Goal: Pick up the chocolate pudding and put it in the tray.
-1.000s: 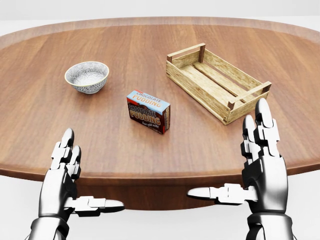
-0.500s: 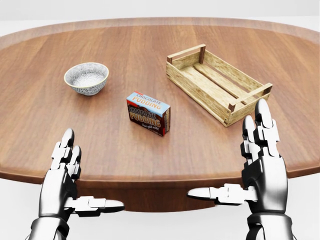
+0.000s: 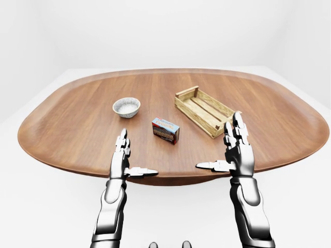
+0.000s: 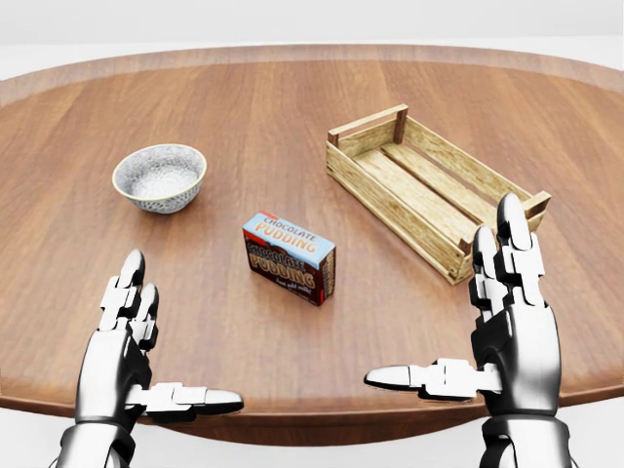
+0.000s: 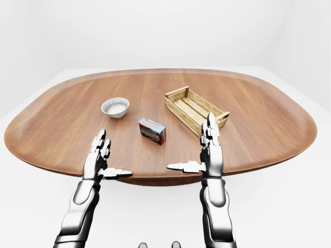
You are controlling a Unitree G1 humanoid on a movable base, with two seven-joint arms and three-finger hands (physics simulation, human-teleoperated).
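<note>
The chocolate pudding box stands on the wooden table, near the middle of the head view. Up and to its right lies the slatted wooden tray, with nothing in it. My left hand hovers open at the lower left, over the table's near edge, well short of the box. My right hand is open at the lower right, fingers upright, thumb pointing left, just below the tray's near corner. Neither hand touches anything.
A small patterned bowl sits on the table to the left of the pudding box. The oval table's near rim runs just under both hands in the left-eye view. White floor and walls surround it.
The whole picture has shifted down and grown: the camera has moved closer to the table. Both hands keep the same open pose and place in view.
</note>
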